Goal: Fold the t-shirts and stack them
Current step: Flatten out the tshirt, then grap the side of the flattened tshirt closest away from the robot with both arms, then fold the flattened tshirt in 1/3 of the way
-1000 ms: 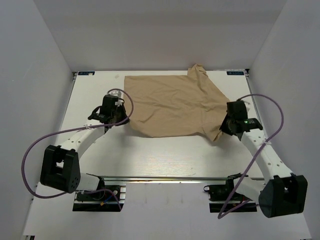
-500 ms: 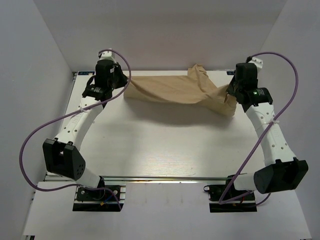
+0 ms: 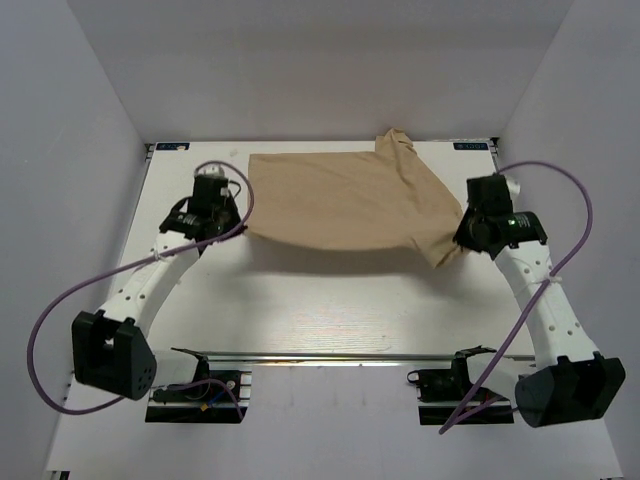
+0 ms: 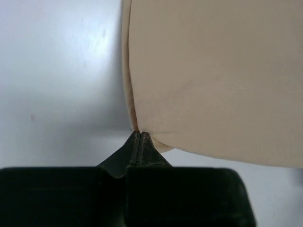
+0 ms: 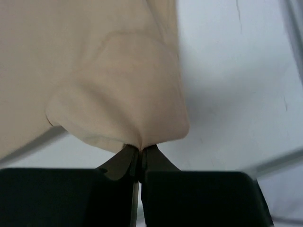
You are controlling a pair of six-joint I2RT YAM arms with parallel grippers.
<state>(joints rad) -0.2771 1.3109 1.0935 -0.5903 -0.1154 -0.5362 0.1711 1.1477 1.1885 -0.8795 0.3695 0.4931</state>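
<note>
Tan t-shirt [image 3: 345, 205] sits back-centre on the table [image 3: 300, 310]: far edge down, near edge held up w/ a shadow under it. Left gripper [image 4: 140, 134] has the near-left corner, fingers [image 4: 134, 149] pressed together on a thin bit of hem. Right gripper [image 5: 140, 150] pinches a bunched near-right corner the same way. Looks like the spreading-out step, prob. not a fold yet. Next: hold both pinches, pull the cloth taut & level, then lay it flat w/o wrinkles. The crumpled sleeve [image 3: 395, 145] at far right will need sorting.
</note>
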